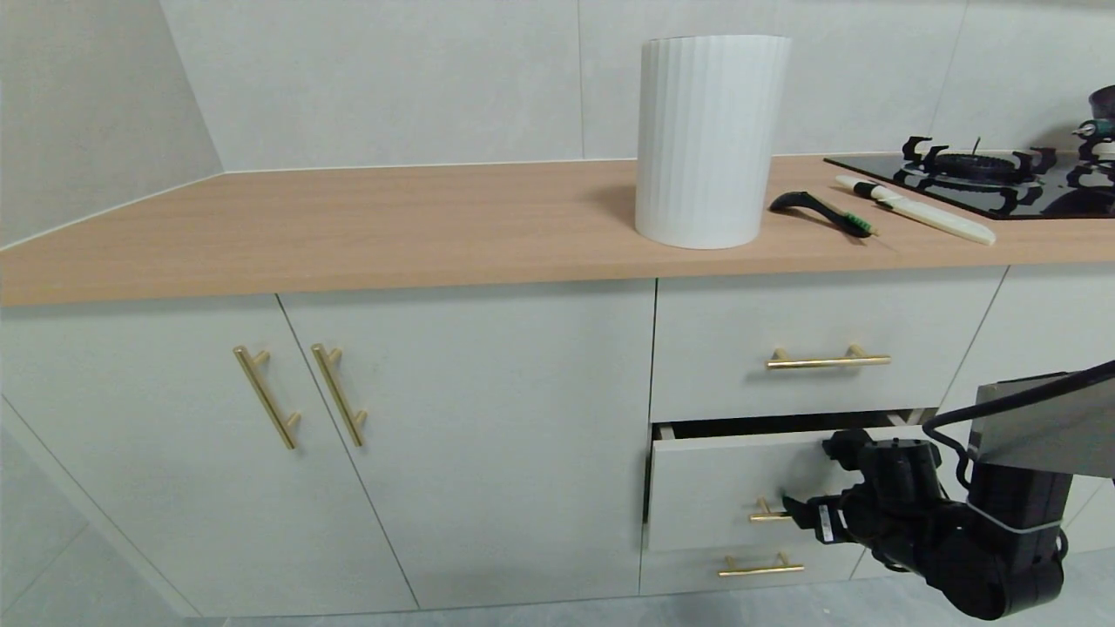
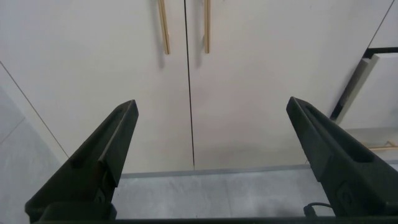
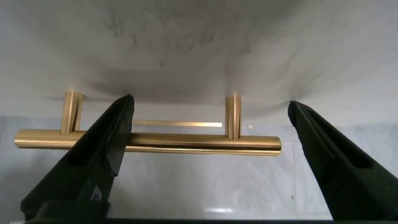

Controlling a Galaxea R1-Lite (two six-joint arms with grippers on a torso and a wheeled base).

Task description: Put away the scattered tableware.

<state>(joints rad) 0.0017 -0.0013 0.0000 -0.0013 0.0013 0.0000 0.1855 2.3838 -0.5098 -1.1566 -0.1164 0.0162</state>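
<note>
The scattered tableware, a black brush with green bristles and a white knife, lies on the worktop between a tall white ribbed container and the stove. The brush is just beside the container. Below, the middle drawer stands slightly open. The right end effector is at its brass handle, fingers spread wide with the bar across the gap between them, not clamped. The left end effector hangs low before the cabinet doors — released, grasping nothing.
</note>
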